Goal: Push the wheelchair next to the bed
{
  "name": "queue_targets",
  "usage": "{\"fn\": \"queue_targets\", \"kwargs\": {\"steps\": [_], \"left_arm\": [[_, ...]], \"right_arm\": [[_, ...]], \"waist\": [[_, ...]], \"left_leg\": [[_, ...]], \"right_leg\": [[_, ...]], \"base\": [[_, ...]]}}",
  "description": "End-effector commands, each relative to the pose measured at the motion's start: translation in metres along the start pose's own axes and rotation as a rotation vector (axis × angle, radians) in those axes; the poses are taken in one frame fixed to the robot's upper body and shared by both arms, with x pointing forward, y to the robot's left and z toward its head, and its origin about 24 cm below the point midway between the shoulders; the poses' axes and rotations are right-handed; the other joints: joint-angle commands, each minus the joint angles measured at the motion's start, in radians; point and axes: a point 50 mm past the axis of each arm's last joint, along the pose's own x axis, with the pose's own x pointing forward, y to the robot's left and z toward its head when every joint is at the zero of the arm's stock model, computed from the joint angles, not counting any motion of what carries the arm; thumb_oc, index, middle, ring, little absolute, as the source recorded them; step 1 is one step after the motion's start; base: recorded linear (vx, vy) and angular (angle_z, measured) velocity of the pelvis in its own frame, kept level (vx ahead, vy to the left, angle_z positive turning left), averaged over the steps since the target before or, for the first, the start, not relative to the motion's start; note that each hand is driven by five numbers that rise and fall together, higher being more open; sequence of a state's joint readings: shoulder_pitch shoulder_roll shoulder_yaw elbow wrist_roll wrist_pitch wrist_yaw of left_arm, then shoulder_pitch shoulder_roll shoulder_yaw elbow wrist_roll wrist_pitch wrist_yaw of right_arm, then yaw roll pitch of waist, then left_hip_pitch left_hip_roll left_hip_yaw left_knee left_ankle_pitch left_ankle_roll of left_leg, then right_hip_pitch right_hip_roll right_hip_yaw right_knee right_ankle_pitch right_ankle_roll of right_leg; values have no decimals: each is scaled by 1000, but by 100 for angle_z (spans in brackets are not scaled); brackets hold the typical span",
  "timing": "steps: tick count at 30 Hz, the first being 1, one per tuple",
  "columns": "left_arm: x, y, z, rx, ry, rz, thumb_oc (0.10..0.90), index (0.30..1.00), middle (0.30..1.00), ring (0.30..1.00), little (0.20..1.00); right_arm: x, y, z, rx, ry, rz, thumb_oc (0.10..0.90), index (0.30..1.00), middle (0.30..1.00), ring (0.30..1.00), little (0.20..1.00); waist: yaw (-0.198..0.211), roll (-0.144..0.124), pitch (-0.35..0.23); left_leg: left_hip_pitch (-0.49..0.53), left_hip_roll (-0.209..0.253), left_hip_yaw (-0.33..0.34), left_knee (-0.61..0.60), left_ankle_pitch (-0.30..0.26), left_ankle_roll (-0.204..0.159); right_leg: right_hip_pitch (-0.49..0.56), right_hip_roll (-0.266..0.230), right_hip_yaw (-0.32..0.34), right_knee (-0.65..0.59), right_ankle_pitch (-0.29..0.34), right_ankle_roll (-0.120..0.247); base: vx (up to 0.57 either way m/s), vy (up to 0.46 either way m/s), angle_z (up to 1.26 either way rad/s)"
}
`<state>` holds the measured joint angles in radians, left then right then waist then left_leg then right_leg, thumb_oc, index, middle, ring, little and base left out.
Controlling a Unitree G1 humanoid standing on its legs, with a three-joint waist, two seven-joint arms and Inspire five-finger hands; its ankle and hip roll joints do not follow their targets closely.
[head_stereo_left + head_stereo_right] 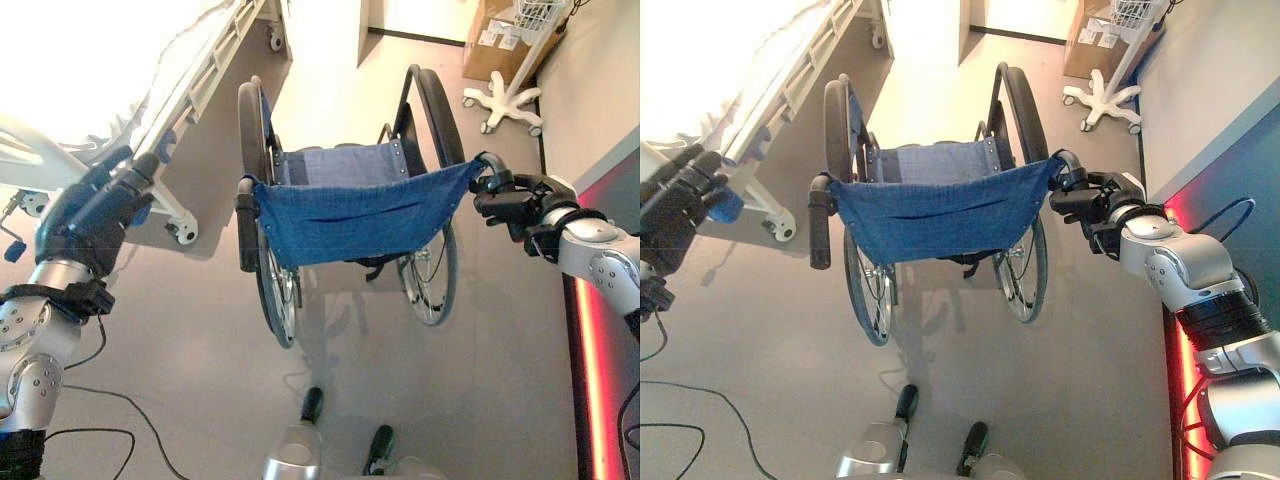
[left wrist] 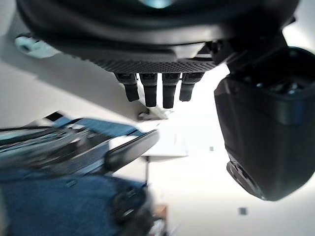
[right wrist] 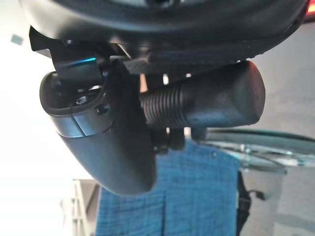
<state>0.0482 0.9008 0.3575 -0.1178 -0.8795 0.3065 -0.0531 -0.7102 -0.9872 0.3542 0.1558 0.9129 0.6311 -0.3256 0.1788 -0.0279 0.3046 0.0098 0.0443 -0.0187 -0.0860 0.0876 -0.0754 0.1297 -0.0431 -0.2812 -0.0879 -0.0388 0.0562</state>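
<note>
The right hand (image 1: 512,205) is clenched round the black ribbed right push handle (image 3: 211,101) of the wheelchair with a blue fabric backrest and large spoked wheels (image 1: 350,215); in the right wrist view the fingers (image 3: 170,140) curl beneath the grip and the thumb lies across it, so the handle is grasped on that side. The left hand (image 1: 95,205) hangs in the air to the left of the chair, apart from the black left push handle (image 1: 819,225), which stands free with nothing on it. Its fingers (image 2: 157,91) hang released in a short row, slightly bent, and hold nothing (the left wrist view shows the blue backrest and a dark wheel rim past them). The wheelchair stands on the grey floor (image 1: 200,350) directly ahead, its back toward the robot. The white-railed hospital bed on castors (image 1: 190,90) lies to the front left, its near castor (image 1: 183,232) just beside the chair's left wheel (image 1: 252,130) with a narrow strip of floor between. Open floor runs ahead of the chair. To the front right stand a white wheeled stand base (image 1: 505,105) and a brown cardboard box (image 1: 495,40), well apart from the chair, and a grey wall (image 1: 590,90) bounds the right side.
</note>
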Motion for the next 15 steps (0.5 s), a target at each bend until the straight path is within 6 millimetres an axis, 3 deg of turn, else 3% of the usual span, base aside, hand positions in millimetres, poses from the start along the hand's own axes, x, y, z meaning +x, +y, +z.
{"fn": "queue_targets", "kwargs": {"steps": [1,7,10,15], "left_arm": [[-5,-30,4,20,47,-220,800,900,900,900,900],[-7,-58,-23,-29,215,-337,800,900,900,900,900],[-5,-57,-32,32,290,-327,800,900,900,900,900],[3,-52,-23,-7,306,-327,800,900,900,900,900]], "right_arm": [[-27,19,64,32,-337,152,400,300,300,300,300],[-26,22,63,29,-334,163,400,300,300,300,300],[-25,23,64,24,-332,171,400,300,300,300,300],[-23,25,64,17,-322,183,400,300,300,300,300]], "waist": [[5,-34,-168],[-1,-26,-164],[-7,-23,-160],[-20,-18,-162]], "left_leg": [[75,-14,57,49,-83,26],[82,-13,64,47,-84,27],[84,-13,67,47,-84,27],[89,-12,79,42,-81,26]], "right_leg": [[-36,-84,-1,2,110,86],[-34,-84,2,1,114,91],[-34,-84,5,1,117,93],[-34,-81,11,1,116,94]], "base": [[0,0,0],[0,0,0],[0,0,0],[3,0,-1]]}}
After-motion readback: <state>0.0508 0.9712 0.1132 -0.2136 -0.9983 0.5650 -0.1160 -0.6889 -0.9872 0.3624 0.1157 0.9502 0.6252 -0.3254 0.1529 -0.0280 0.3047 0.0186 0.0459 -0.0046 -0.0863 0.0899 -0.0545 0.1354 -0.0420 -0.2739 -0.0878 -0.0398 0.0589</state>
